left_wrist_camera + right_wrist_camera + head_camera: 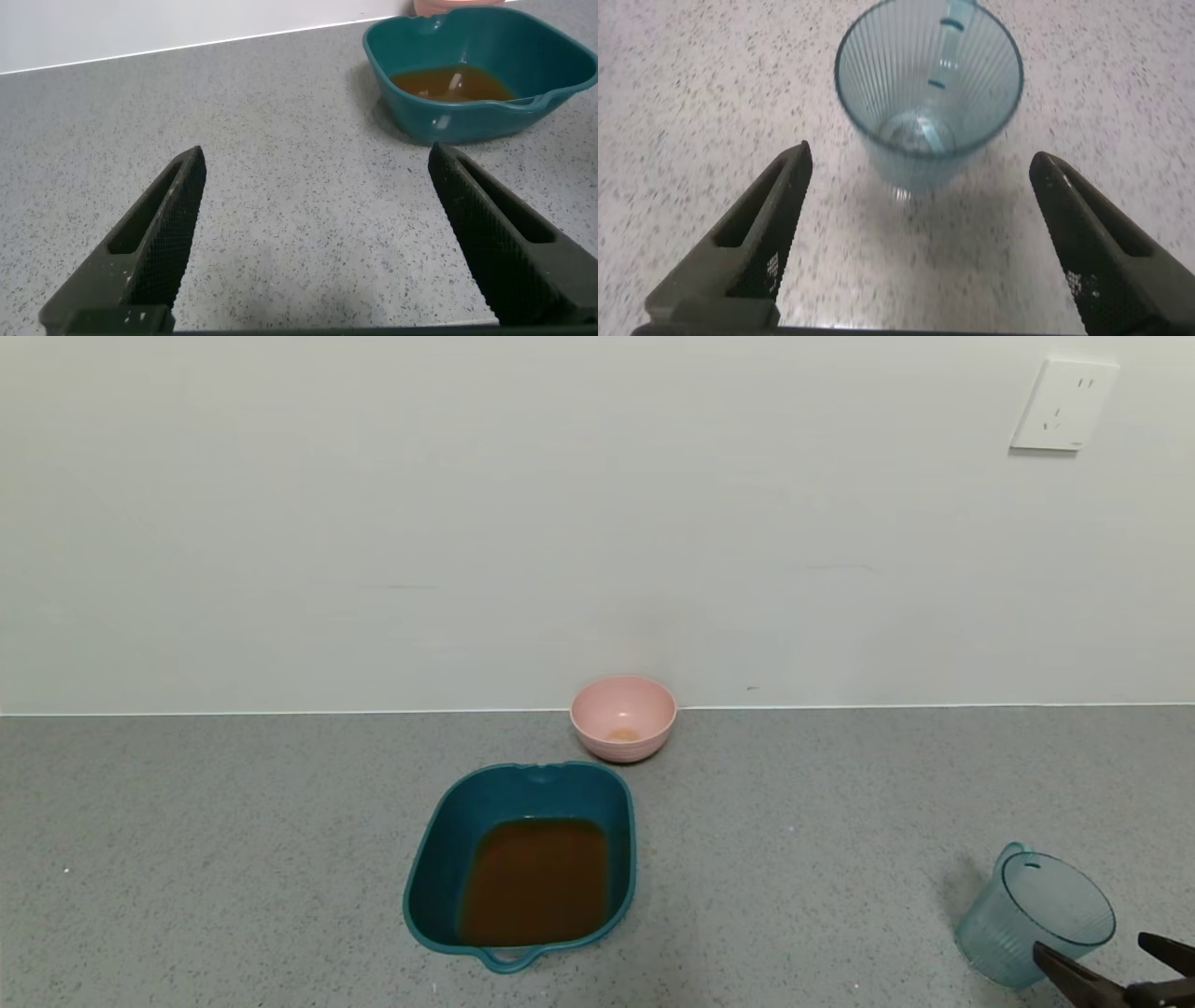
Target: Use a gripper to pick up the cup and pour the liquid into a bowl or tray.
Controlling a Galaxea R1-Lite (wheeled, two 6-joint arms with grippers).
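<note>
The ribbed blue-green cup [1034, 917] stands upright and empty on the grey counter at the front right; it also shows in the right wrist view [928, 89]. My right gripper [1111, 961] is open just in front of the cup, holding nothing; in its own view the gripper [920, 163] has its jaws wide apart, short of the cup. The dark teal tray [439, 859] sits mid-counter and holds reddish-brown liquid [535, 880]; the tray [561, 47] and liquid [448, 84] show in the left wrist view. My left gripper [318, 163] is open over bare counter, left of the tray.
A small pink bowl [623, 717] stands by the wall behind the tray. A white wall outlet [1063, 405] is at the upper right. Grey speckled counter [233, 821] stretches to both sides.
</note>
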